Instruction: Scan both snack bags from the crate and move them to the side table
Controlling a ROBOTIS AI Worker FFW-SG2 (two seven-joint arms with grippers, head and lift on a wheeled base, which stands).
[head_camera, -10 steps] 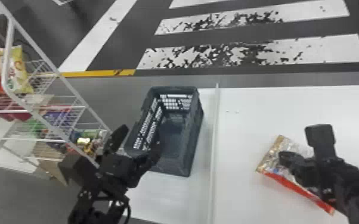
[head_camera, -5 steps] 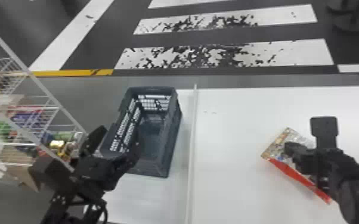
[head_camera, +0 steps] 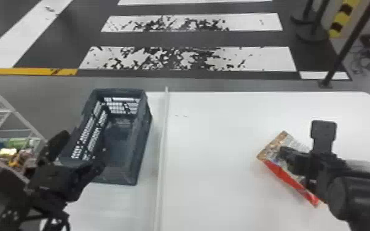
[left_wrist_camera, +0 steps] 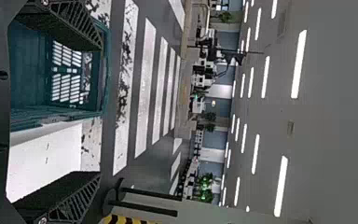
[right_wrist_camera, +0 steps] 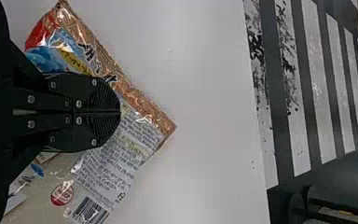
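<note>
Currently, one snack bag (right_wrist_camera: 137, 135) is gripped by the right claw (head_camera: 285, 153) over the table (head_camera: 212, 159); the left claw (head_camera: 78, 150) is opened near the crate (head_camera: 143, 129).

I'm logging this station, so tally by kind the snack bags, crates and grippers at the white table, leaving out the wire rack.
Snack bag: 1, pinched by the right gripper
Crate: 1
Grippers: 2, the right one and the left gripper
Total: 4

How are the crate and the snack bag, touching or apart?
Apart: the head view shows a wide stretch of white surface between the crate and the bag.
</note>
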